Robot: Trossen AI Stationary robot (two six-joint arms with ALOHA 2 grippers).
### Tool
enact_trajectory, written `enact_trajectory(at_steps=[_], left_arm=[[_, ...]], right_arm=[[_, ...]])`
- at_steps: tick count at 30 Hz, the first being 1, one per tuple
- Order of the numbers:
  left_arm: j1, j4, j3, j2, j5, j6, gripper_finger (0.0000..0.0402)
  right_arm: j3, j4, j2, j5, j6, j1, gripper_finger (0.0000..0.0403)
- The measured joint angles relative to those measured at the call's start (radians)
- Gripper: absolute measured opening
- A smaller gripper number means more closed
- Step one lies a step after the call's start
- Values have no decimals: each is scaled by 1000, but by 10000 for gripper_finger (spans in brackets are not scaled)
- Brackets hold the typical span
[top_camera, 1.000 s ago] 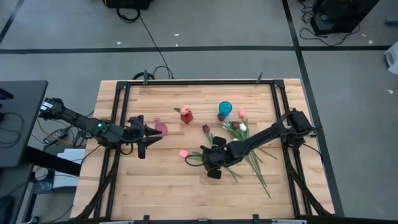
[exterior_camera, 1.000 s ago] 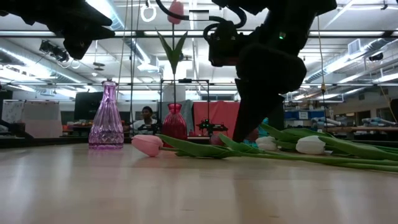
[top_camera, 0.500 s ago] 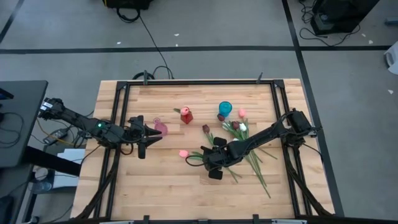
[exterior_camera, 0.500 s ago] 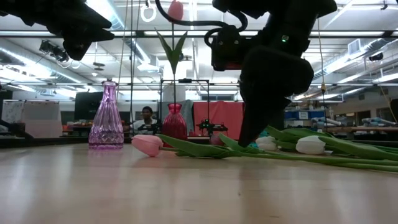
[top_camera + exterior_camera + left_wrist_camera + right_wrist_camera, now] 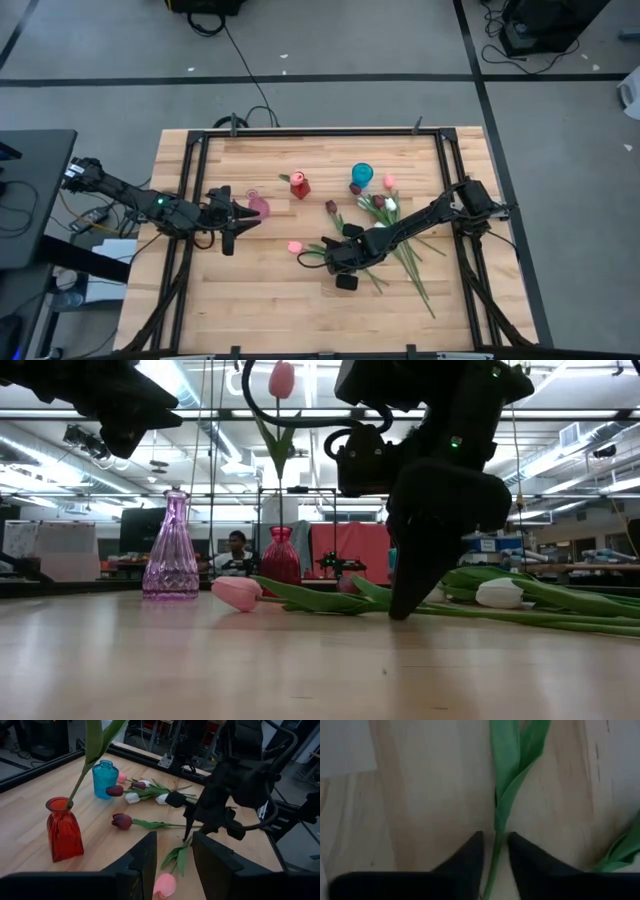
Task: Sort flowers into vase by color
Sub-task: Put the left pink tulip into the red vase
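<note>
Tulips (image 5: 400, 235) lay scattered on the table (image 5: 270, 300), most in a loose pile right of centre, with white, pink and maroon heads showing. We saw one pink tulip (image 5: 238, 593) lying apart from the pile near the table's middle, its stem (image 5: 495, 845) running toward the right gripper (image 5: 330, 256).

That gripper was down at the tabletop, its two fingers (image 5: 465, 857) straddling the green stem just below a leaf. In the right wrist view the fingers stood close on either side of the stem, nearly touching it, yet we could not tell whether they had pinched it or still had a gap.

We saw the left gripper (image 5: 240, 212) held above the table's left part, near a purple vase (image 5: 170, 550). Its fingers (image 5: 145, 865) stood apart with nothing between them.

A red vase (image 5: 62, 827) stood at the back of the table with one pink tulip (image 5: 282, 378) upright in it. A blue vase (image 5: 105, 779) stood to its right, close to the pile. A lone maroon tulip (image 5: 122, 821) lay between the red vase and the right arm.
</note>
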Motion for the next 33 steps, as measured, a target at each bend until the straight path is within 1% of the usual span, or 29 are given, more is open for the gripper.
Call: enact_trajectory(at_steps=[2, 3, 9, 12, 15, 18, 21, 24, 28, 31, 33], left_arm=[[0, -1, 0, 0, 0, 0, 131], [0, -1, 0, 0, 0, 0, 131], [0, -1, 0, 0, 0, -50, 131], [0, -1, 0, 0, 0, -72, 131], [0, -1, 0, 0, 0, -72, 131], [0, 0, 0, 0, 0, -54, 131], [0, 10, 0, 0, 0, -51, 131], [-1, 15, 0, 0, 1, -49, 131], [-20, 17, 0, 0, 2, -47, 131], [-43, 18, 0, 0, -1, -47, 131], [-64, 19, 0, 0, -8, -46, 131]], right_arm=[[0, -3, -2, -4, 0, -3, 27], [-1, -4, -4, -9, 0, -7, 16], [-8, -31, -54, -22, 24, -43, 7], [-7, -21, -130, -23, 0, -60, 7], [-6, 6, -208, -20, -58, -67, 4], [-6, 100, -284, -21, -131, -66, 3], [-4, 192, -344, -51, -199, -67, 2], [-5, 217, -393, -74, -249, -74, 2], [-5, 244, -480, -55, -306, -101, 2], [-48, 310, -543, -72, -329, -142, 1], [-109, 416, -588, -111, -348, -177, 1]])
